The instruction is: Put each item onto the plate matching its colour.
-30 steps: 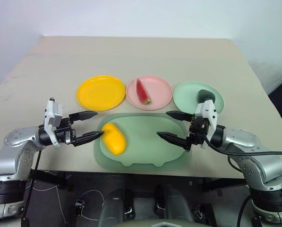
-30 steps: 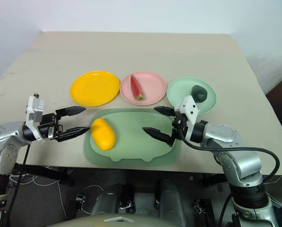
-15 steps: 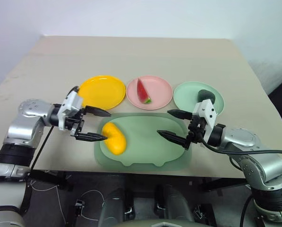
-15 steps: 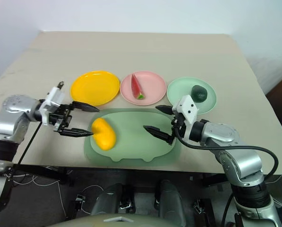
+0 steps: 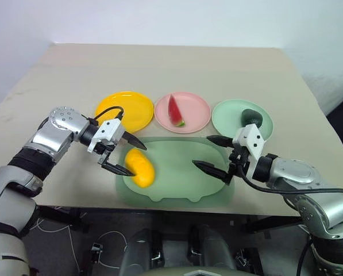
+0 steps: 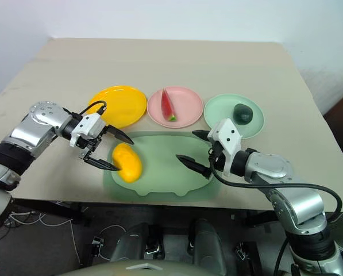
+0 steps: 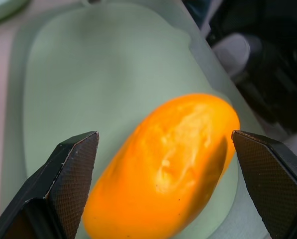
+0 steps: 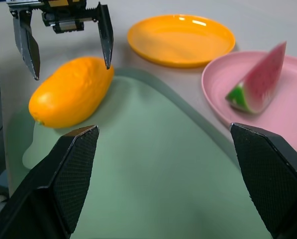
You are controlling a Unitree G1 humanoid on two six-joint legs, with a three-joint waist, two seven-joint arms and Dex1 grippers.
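The big pale green tray (image 5: pixel 177 178) sits in front of the three plates, and the yellow mango (image 5: pixel 139 167) lies at its left end, not yet on the yellow-orange plate (image 5: pixel 125 110). The left gripper (image 5: pixel 123 155) hangs spread wide around the mango, nothing pinched. The right gripper (image 5: pixel 212 154) is also spread and empty over the tray. The mango looks like light, hard, smooth plastic (probably slippery), so pinching across its narrow middle seems safest.

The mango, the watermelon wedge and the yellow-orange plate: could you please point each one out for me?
mango (image 5: pixel 139 167), left eye view, middle of its yellow body.
watermelon wedge (image 5: pixel 173 110), left eye view, red flesh.
yellow-orange plate (image 6: pixel 127 105), right eye view, bare centre.
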